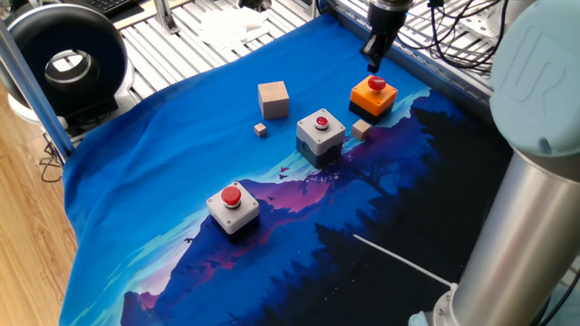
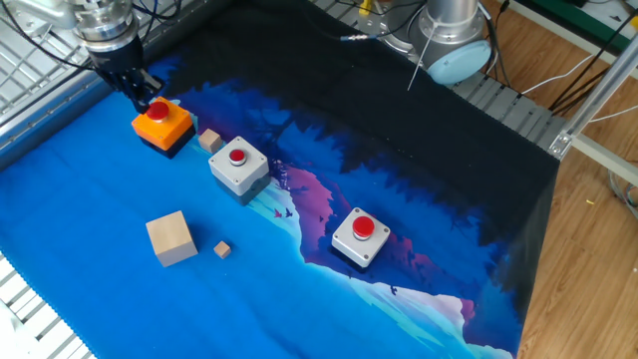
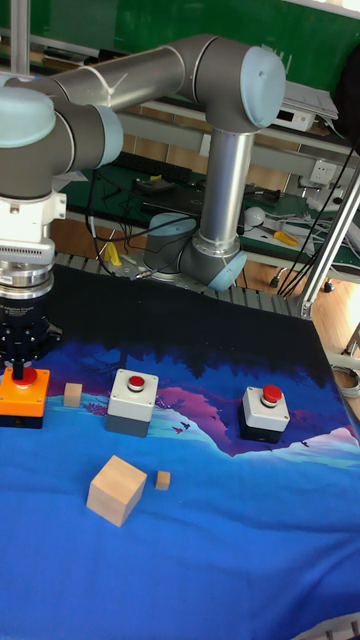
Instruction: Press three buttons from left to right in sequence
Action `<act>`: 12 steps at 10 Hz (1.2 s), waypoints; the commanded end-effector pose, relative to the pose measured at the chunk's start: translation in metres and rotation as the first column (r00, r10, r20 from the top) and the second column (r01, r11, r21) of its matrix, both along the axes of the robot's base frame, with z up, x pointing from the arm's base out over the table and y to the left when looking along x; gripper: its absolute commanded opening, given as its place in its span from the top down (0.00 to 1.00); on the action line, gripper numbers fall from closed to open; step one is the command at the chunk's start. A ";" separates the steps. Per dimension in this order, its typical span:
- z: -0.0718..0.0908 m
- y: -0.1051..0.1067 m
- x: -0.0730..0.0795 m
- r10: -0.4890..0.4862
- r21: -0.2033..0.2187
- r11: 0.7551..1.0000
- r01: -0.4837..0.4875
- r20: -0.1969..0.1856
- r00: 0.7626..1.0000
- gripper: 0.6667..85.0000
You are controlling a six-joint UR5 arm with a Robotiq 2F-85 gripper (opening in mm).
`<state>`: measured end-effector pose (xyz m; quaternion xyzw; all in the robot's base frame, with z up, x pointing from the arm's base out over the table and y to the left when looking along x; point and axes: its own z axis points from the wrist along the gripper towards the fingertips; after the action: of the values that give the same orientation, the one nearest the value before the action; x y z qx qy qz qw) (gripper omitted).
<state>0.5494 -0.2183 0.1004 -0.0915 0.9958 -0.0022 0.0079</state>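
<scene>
- Buttons sit in a diagonal row on the blue printed cloth (image 1: 163, 181), the row running from lower left to upper right in one fixed view; each red cap faces straight up.
- Orange button box (image 1: 373, 96) at the upper right of that view; middle grey button box (image 1: 320, 133) just below-left of it; near grey button box (image 1: 233, 207) well apart, lower centre.
- Both grey boxes: light grey top, black base, round red cap. Orange box: red cap, dark base edge showing.
- Gripper (image 1: 374, 62) hangs at the orange box, its tip just above and behind the red cap; in the other fixed view the tip (image 2: 143, 100) overlaps the cap edge, so I cannot tell whether they touch.
- Fingers appear as one dark mass; pressed together.
- Tall fixed view: gripper body hides the back of the orange box (image 3: 22, 392).
- Large wooden cube (image 1: 273, 99) and small wooden cube (image 1: 261, 129) lie left of the row; another small tan cube (image 1: 362, 129) sits between orange and middle boxes.
</scene>
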 end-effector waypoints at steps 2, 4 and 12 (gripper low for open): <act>-0.001 0.006 -0.016 -0.027 0.003 1.000 0.027 0.007 1.000 1.00; -0.007 -0.004 0.000 -0.017 -0.023 1.000 0.018 0.032 0.999 1.00; -0.012 0.003 -0.013 -0.015 -0.013 1.000 0.015 -0.013 1.000 1.00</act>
<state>0.5373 -0.2169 0.0888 -0.0863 0.9962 -0.0112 0.0008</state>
